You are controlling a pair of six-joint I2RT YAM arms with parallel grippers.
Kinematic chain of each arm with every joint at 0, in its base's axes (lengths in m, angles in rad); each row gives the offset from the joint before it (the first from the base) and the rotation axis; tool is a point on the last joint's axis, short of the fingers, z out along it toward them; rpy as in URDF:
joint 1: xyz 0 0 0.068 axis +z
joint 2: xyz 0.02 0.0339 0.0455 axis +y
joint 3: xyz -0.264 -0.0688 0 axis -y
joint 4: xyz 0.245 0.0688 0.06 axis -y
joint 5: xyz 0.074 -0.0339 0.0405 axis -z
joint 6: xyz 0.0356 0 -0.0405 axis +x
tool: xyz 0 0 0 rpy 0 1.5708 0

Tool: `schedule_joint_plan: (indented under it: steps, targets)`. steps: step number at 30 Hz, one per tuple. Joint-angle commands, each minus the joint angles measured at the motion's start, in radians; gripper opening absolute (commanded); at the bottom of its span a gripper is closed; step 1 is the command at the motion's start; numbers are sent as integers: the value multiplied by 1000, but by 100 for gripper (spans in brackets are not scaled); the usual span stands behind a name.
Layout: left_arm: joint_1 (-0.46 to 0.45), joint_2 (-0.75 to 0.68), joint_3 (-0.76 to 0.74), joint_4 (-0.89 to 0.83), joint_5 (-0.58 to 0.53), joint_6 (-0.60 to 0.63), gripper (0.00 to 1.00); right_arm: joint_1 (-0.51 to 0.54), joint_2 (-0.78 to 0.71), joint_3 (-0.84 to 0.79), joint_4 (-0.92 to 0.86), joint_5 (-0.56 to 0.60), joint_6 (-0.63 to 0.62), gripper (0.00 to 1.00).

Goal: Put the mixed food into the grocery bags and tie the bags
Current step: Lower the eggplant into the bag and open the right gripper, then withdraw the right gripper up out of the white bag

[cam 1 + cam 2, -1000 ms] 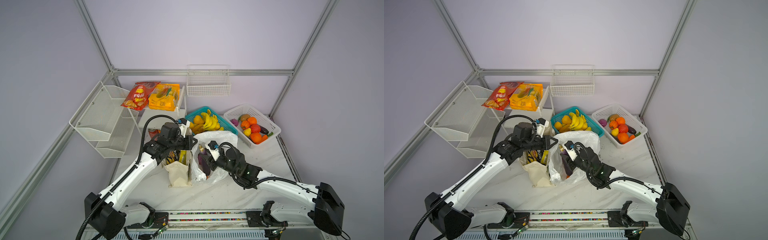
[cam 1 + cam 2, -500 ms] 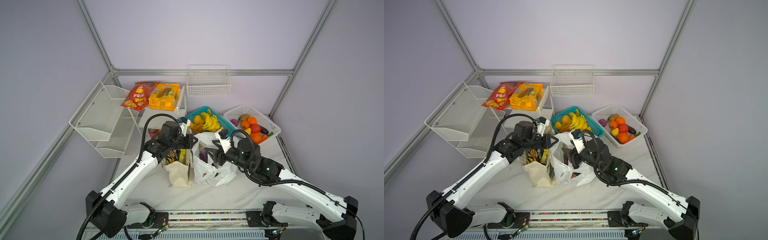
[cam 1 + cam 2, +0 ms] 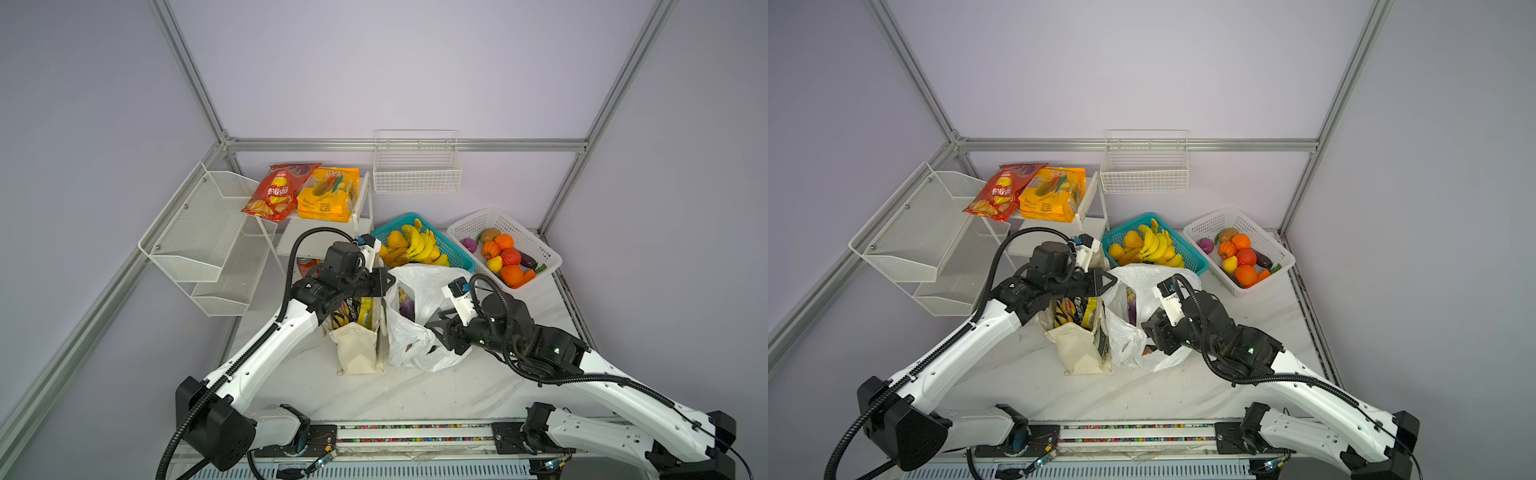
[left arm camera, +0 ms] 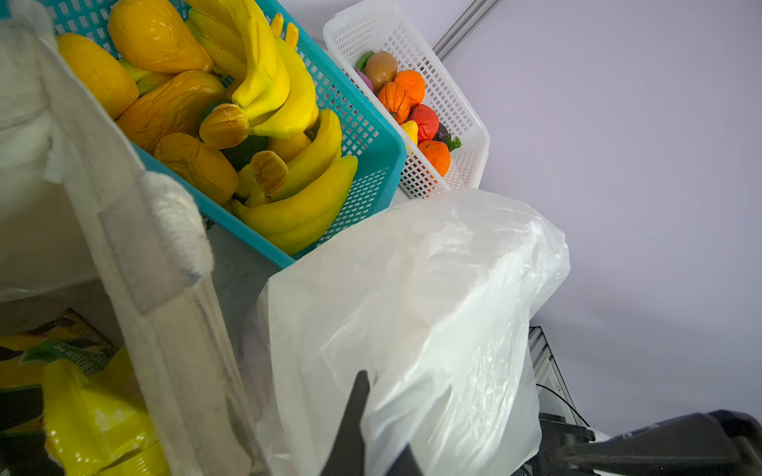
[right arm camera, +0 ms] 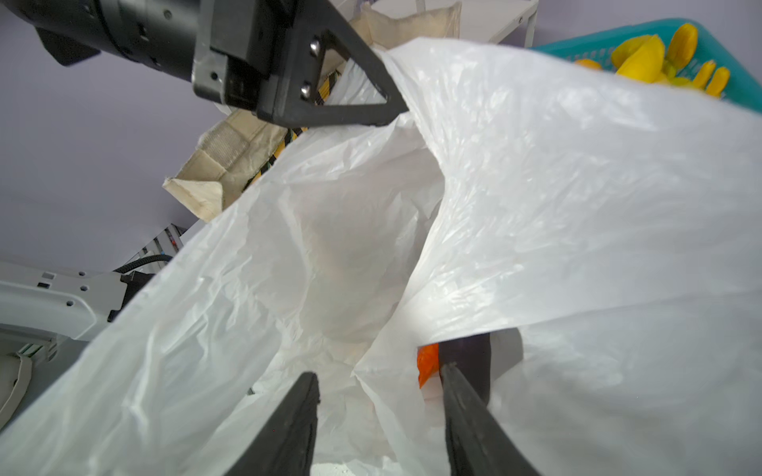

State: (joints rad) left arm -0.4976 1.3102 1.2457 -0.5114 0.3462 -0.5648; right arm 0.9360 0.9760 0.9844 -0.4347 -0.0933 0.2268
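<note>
Top views both show a white marbled tabletop (image 3: 415, 395) in a lilac booth, with two white robot arms reaching in from the near edge. At far left a wire shelf rack (image 3: 208, 232) stands by the wall. Beside it a red chip bag (image 3: 276, 193) and an orange-yellow packet (image 3: 328, 195) lie on a small shelf. Next come the left fingers (image 3: 388, 281), clenched on the raised rim of a white plastic bag (image 3: 428, 282) and holding its mouth up and open. The right wrist view shows the film pinched at their tips. Just below them a canvas tote (image 3: 357, 349) stands upright, touching the plastic bag, with a black chip bag (image 3: 343, 309) and a yellow snack packet (image 3: 365, 309) standing inside it. A purple eggplant (image 3: 406, 305) lies inside the plastic bag. To the right, the right fingers (image 3: 438, 336) stand apart, released, up at the right side of the bag's mouth, with a loose fold of film between them and nothing gripped. Further right, at the back, a teal basket (image 3: 455, 249) holds bananas (image 3: 419, 245), and a white basket (image 3: 519, 226) holds small toy fruit. Both bags already hold food, so the step in hand seems to be gathering the plastic bag's top for tying. The next move probably calls for the right fingers to move to the opposite rim, close on that thin, slippery film, and draw it toward the left grip without tipping the bag.
</note>
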Motion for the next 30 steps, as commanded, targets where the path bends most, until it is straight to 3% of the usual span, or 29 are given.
schedule_joint_plan:
  steps: [1,11,17,18,20,24,27,30]
  targets:
    - [7,-2,91,15,-6,-4,0,7,47,-27,63,-17,71,51]
    - [7,-3,99,17,-5,-3,0,7,204,-33,151,150,229,59]
    - [7,-5,97,25,3,-3,0,7,228,-119,470,119,304,60]
    - [7,-5,95,24,2,-2,0,7,219,-132,524,109,317,57]
    - [7,-5,95,25,-1,3,0,6,196,-144,588,116,335,40]
    - [6,-9,91,28,-12,14,0,5,141,-130,574,170,320,12]
    - [5,-17,92,33,-33,25,0,-12,80,-111,536,178,286,2]
    - [7,-38,88,42,-66,44,29,-38,39,-62,473,162,256,0]
